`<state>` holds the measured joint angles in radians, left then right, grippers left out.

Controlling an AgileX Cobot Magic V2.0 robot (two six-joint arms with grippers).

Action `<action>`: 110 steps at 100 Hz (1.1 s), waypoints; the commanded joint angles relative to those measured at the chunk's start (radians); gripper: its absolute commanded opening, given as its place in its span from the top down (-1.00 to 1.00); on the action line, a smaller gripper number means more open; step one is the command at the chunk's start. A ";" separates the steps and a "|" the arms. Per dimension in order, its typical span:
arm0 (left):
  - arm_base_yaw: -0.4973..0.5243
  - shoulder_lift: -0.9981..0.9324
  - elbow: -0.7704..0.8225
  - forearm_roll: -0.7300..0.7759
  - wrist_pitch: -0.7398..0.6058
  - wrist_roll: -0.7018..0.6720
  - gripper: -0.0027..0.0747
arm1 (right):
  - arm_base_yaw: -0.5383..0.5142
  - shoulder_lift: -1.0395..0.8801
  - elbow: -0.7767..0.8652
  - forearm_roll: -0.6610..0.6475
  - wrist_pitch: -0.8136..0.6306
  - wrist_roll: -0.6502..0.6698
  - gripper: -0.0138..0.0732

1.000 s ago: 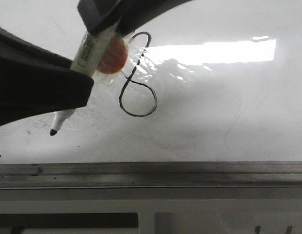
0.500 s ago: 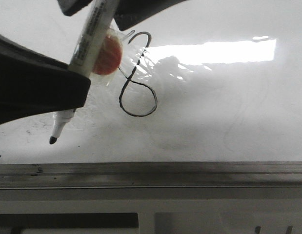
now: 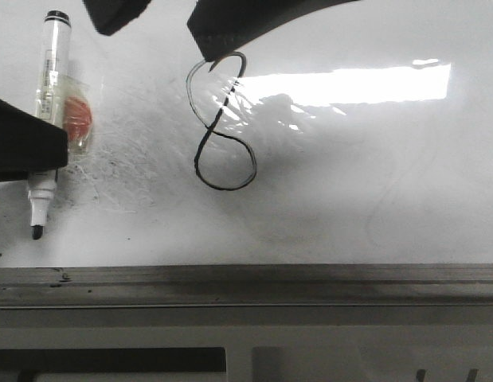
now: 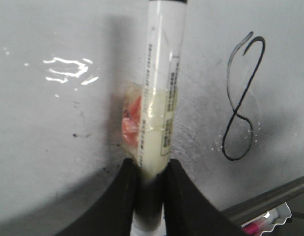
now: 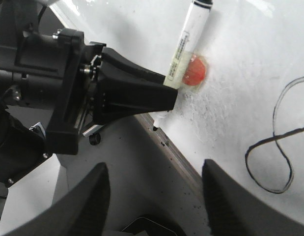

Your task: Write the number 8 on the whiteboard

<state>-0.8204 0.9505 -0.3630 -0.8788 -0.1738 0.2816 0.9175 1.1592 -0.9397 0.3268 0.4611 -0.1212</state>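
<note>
Left of the number 8 [image 3: 222,127] on the whiteboard [image 3: 373,207], the left hand [image 4: 151,196] pinches a marker [image 3: 47,111] near its tip end, nib off the surface and aimed at the grey rail [image 3: 246,284], the capless barrel pointing away. The hold looks like a lift-off: the tool is kept well clear of the wet ink so nothing smears. An orange blob under clear tape [image 3: 77,119] rides beside the barrel, seemingly a grip aid. The figure itself stands finished, tall and narrow, its top loop slightly gapped, amid scratchy grey residue. Above it, the right hand [image 5: 154,196] hovers with fingers spread and empty, apparently parked out of the writing path. Glare streaks the board beyond.
</note>
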 commanded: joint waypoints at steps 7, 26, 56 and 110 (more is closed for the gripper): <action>0.007 0.004 -0.032 -0.002 -0.039 -0.009 0.98 | -0.006 -0.018 -0.030 0.010 -0.053 -0.001 -0.15; 0.007 0.009 -0.032 -0.002 -0.037 -0.009 0.98 | -0.006 -0.018 -0.030 0.010 -0.051 -0.001 -0.15; 0.007 0.009 -0.032 -0.041 -0.017 -0.012 0.80 | -0.006 -0.018 -0.030 0.027 -0.051 -0.001 -0.15; 0.007 -0.038 -0.032 -0.061 0.005 -0.009 0.16 | -0.006 -0.061 -0.026 0.000 -0.051 -0.001 0.47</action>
<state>-0.8164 0.9493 -0.3645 -0.9442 -0.1282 0.2793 0.9175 1.1518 -0.9397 0.3368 0.4640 -0.1212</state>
